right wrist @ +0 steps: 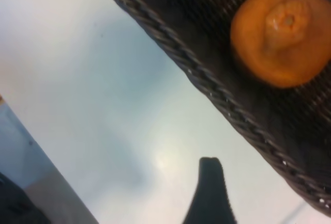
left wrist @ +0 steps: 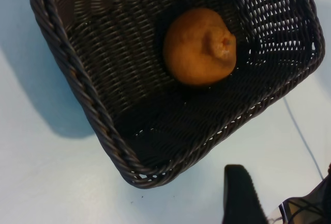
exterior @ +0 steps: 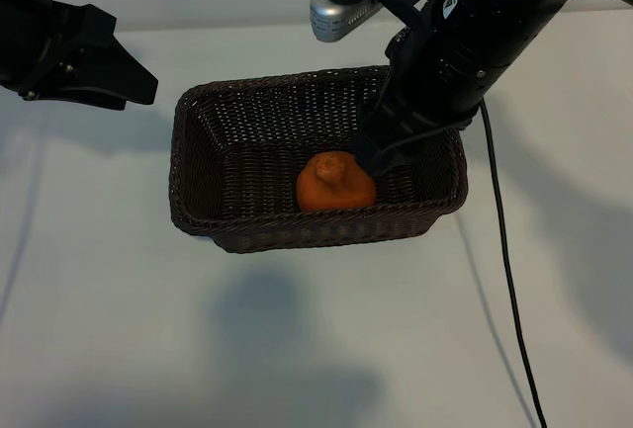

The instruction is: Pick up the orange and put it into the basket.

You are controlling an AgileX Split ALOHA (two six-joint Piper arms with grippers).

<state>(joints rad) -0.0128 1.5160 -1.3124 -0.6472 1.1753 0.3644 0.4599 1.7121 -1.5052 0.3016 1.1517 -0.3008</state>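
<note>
**Exterior view: orange is sitting in the basket**

Exterior view first. The orange [exterior: 335, 183] sits on the floor of the basket [exterior: 198, 206], toward the near wall and a bit right of centre, knobby neck pointing up. Nothing is gripping it. The basket sits on the white table [exterior: 109, 319], roughly mid-frame.

The right gripper [exterior: 374, 154] hangs over the right half of the basket, pointing steeply down, its dark tips just beside the orange on the fruit's upper right. From this angle I honestly can't say whether a tip touches the skin or just overlaps it. Its fingers are spread apart and hold nothing. The silver wrist camera [exterior: 341, 13] sticks out at the top of that arm, and a black cable [exterior: 504, 250] trails down across the table on the right.

The left gripper [exterior: 124, 82] is parked off at the upper left, clear of the basket, with its fingers spread and empty too.

Left wrist view looks down into one rounded corner of the basket, with the orange lying on the weave and one dark fingertip [left wrist: 239, 195] over the table outside the rim.

Right wrist view shows the braided rim running diagonally, the orange inside it, and a single dark fingertip [right wrist: 211, 193] over the table side.
</note>
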